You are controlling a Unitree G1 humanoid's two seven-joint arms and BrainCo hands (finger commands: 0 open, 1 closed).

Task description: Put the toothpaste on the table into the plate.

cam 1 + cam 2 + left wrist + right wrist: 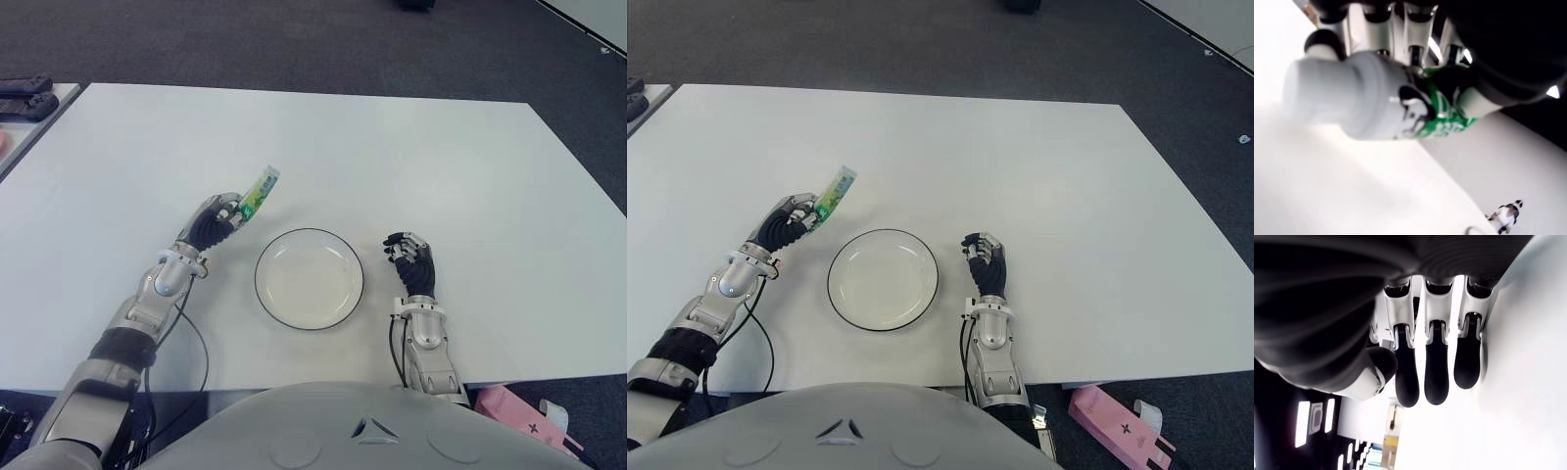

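Observation:
My left hand (pixel 217 221) is curled around a green and white toothpaste tube (pixel 259 192), held just left of the plate and a little beyond its far left rim. The tube's flat end sticks out past the fingers, pointing away and to the right. Close up, the white cap end and green label of the toothpaste tube (pixel 1381 105) sit under the fingers (pixel 1415 54). The white plate (pixel 338 304) with a thin dark rim lies on the table between my hands, nothing in it. My right hand (pixel 411 262) shows just right of the plate, fingers (pixel 1436 364) relaxed and holding nothing.
The white table (pixel 411 157) stretches wide beyond the plate. Dark controllers (pixel 27 98) lie on a second surface at the far left. A pink box (pixel 1117 426) lies on the floor at the near right, past the table's front edge.

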